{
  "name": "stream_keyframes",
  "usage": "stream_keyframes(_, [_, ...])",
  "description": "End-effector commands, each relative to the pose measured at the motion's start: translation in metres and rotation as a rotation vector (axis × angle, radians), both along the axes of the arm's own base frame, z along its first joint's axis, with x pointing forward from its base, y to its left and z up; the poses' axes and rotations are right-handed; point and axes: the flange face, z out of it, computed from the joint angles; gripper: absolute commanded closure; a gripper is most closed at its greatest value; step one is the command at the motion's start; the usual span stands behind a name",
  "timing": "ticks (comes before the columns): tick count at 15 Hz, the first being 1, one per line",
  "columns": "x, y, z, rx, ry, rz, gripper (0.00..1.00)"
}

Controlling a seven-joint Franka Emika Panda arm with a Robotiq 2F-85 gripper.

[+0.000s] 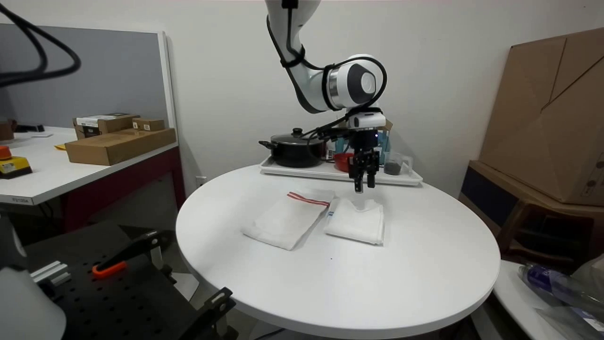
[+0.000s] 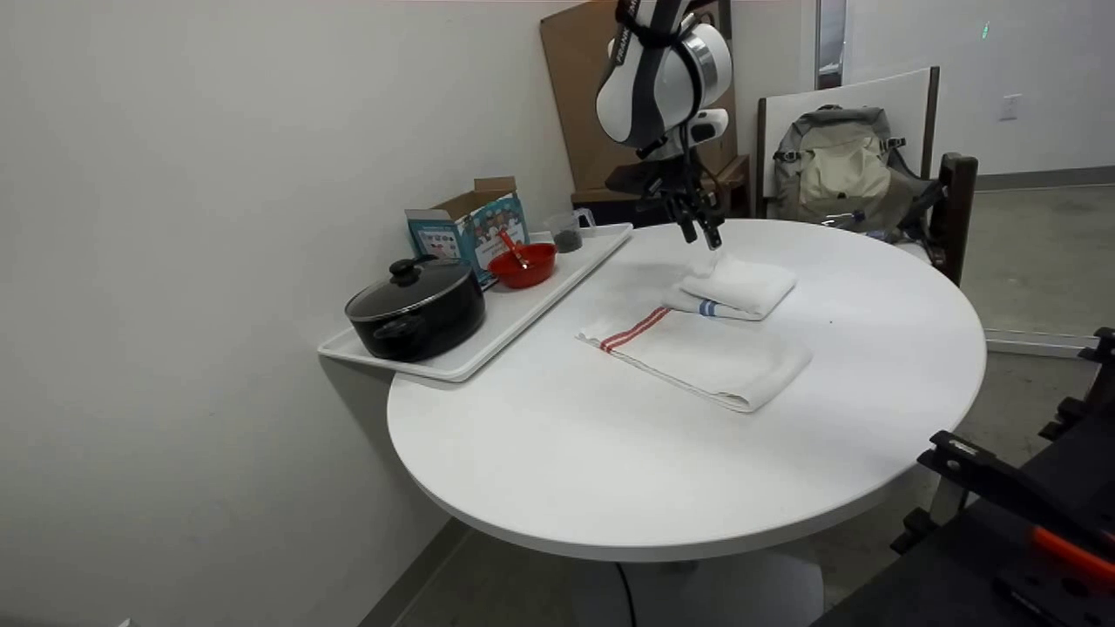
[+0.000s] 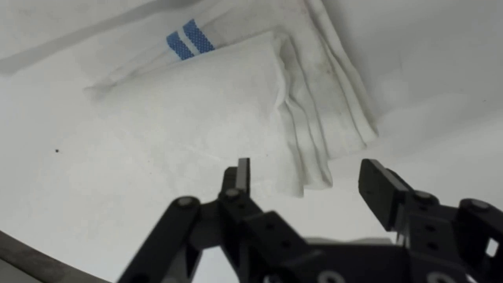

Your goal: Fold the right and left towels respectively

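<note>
Letters (image 2: 622, 37) “FRANKA” we read; spread fingers (image 3: 377, 192) hang near the edge of blue-striped towel (image 3: 204, 118), wide table (image 1: 424, 278) beside.

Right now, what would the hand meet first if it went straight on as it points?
Likely the blue-striped towel below, near its edge; depth is unclear, so the hand might meet the table beside it.
</note>
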Motion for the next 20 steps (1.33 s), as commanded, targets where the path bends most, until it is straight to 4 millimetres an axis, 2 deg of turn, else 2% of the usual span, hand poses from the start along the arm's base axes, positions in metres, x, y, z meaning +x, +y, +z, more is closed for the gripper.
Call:
stream_keyframes(1, [-0.007,0.011,0.016,0.019,-0.016,0.001,0.01])
stream_keyframes(3, [-0.026,0.018,0.018,0.043,-0.007,-0.022,0.0])
stream_keyframes(9, [-0.108,0.045,0.01,0.076,0.038,-0.038,0.0])
stream_keyframes(16, [-0.207,0.087,0.018,0.125,0.139,0.06,0.0])
stream_keyframes(20, [-0.25,0.094,0.014,0.105,0.144,0.126,0.01])
